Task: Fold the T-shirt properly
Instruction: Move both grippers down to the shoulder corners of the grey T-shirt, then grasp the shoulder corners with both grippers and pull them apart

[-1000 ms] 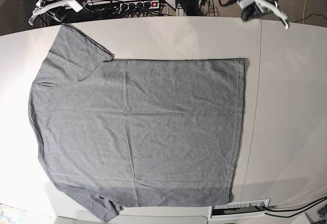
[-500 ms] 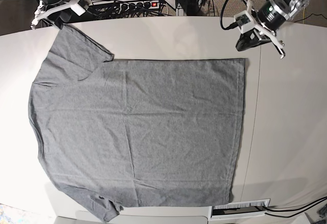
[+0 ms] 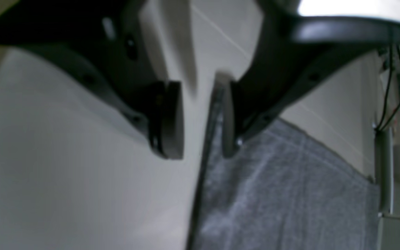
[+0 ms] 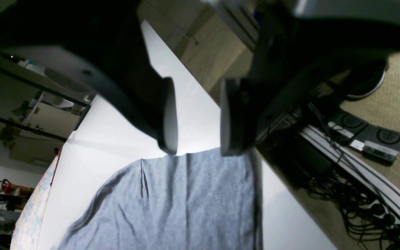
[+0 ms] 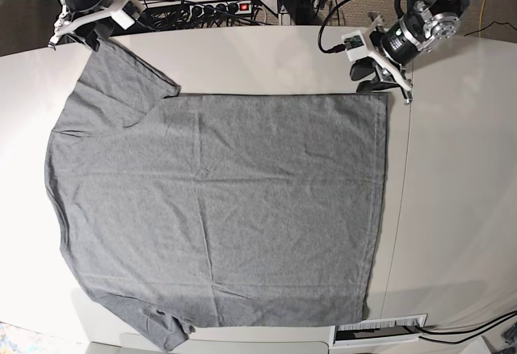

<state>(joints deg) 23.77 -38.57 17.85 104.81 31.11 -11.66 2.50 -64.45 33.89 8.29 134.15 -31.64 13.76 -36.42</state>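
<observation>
The T-shirt (image 5: 218, 208) lies flat and spread on the white table (image 5: 460, 208), just as it lay a second ago, its lower sleeve at the near edge and its hem running down the side toward my left arm. Farther back, my left gripper (image 5: 386, 89) has come down from above the table's far edge to the hem's far corner; a second ago it hung well clear of the cloth, out past the seam in the tabletop. In the left wrist view its pads (image 3: 170, 121) stand parted, with the hem edge of the T-shirt (image 3: 283, 194) running up between them, and they are not closed on it. At the far corner on the other side, my right gripper (image 5: 81, 35) has edged in to the tip of the upper sleeve. Its pads (image 4: 168, 114) are also parted, poised over the sleeve's end (image 4: 186, 201), pinching nothing.
</observation>
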